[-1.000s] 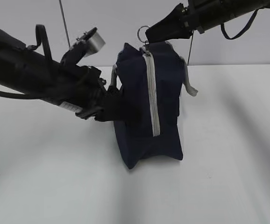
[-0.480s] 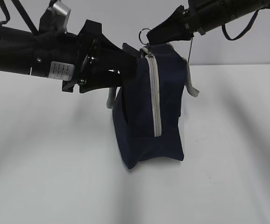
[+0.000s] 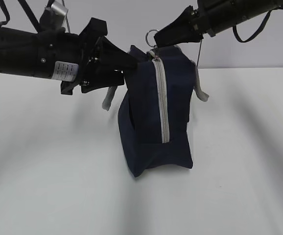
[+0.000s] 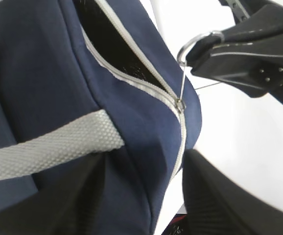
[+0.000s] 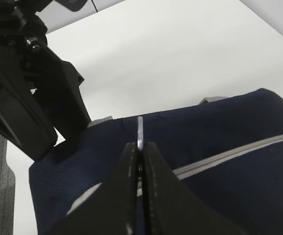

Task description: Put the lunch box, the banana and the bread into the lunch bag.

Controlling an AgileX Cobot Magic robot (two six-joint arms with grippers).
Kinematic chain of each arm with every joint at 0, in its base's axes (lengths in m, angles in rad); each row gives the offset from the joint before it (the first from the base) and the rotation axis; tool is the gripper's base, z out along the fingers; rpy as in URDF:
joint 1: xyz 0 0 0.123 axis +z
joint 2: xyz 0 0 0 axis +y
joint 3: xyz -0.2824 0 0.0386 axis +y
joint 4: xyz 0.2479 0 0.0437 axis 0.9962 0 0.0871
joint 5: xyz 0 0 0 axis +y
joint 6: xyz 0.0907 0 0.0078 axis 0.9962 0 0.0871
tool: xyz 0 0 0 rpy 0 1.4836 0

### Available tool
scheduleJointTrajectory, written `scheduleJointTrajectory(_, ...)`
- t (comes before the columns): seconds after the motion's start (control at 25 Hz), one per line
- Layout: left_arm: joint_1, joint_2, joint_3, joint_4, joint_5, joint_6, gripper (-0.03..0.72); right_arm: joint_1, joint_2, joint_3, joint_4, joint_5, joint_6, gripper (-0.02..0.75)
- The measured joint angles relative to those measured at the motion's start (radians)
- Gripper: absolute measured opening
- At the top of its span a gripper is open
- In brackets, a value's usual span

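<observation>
The navy lunch bag (image 3: 146,122) stands on end on the white table, its grey zipper (image 3: 162,98) running down the near face. My right gripper (image 3: 154,36) is shut on the metal ring (image 3: 150,33) of the zipper pull at the bag's top; the right wrist view shows the ring (image 5: 140,129) pinched at its tip (image 5: 140,146). My left gripper (image 3: 129,66) is open, and its jaws straddle the bag's upper left corner (image 4: 144,159) with a gap beside the fabric. The left wrist view shows the zipper parted above the slider (image 4: 179,105). The lunch box, banana and bread are out of view.
Grey strap handles hang off both sides of the bag, left (image 3: 108,98) and right (image 3: 200,88). The white table (image 3: 239,171) spreads all around the bag. Both black arms reach in from the upper corners.
My left arm has risen from the bag's middle left side to its upper left corner. The left strap now hangs free. The right gripper has held still on the ring.
</observation>
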Motion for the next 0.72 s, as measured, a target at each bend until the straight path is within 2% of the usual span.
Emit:
scheduleJointTrajectory(0.44, -0.066, 0.0, 0.0, -0.005, -0.053, 0.0, 0.354, 0.0, 0.0, 0.0, 0.0, 0.0, 0.011, -0.016)
scheduleJointTrajectory(0.56, -0.066, 0.0, 0.0, -0.005, -0.074, 0.0, 0.277, 0.0, 0.0, 0.0, 0.0, 0.0, 0.014, -0.016)
scheduleJointTrajectory(0.72, -0.066, 0.013, 0.0, 0.01, -0.075, 0.0, 0.071, 0.0, 0.0, 0.0, 0.0, 0.0, 0.015, -0.016)
